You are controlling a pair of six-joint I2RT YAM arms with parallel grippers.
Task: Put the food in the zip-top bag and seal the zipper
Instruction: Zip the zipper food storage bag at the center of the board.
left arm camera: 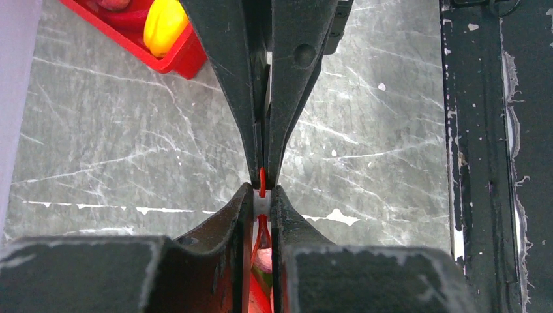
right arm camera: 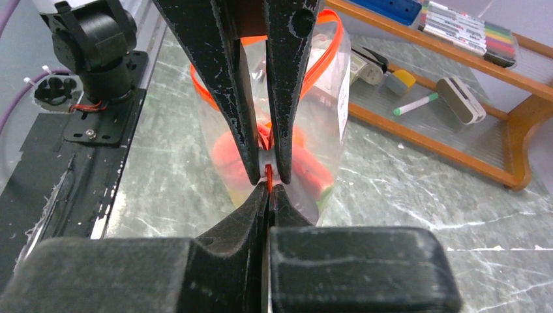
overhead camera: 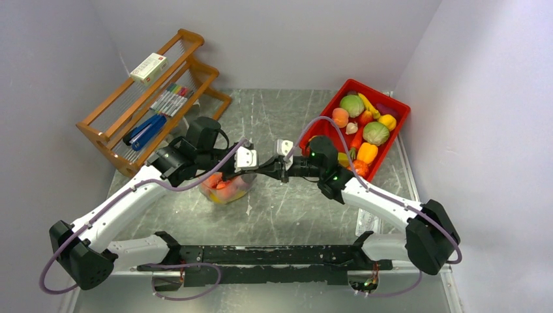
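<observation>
The zip-top bag (overhead camera: 225, 189) stands at mid-table between the two arms, clear plastic (right arm camera: 329, 111) with red and orange food (right arm camera: 225, 150) inside. Its orange-red zipper (right arm camera: 324, 55) loops apart over the mouth and runs together into one strip (left arm camera: 262, 176) at the near end. My left gripper (overhead camera: 254, 167) (left arm camera: 262, 193) is shut on a small white piece on that strip. My right gripper (overhead camera: 269, 168) (right arm camera: 269, 189) is shut on the strip's end, tip to tip with the left one. More food (overhead camera: 365, 124) lies in the red bin.
A red bin (overhead camera: 399, 107) (left arm camera: 179, 62) of several toy fruits and vegetables sits at the back right. A wooden rack (overhead camera: 156, 98) (right arm camera: 456, 150) with markers and a box stands at the back left. The black base rail (overhead camera: 280, 254) runs along the near edge.
</observation>
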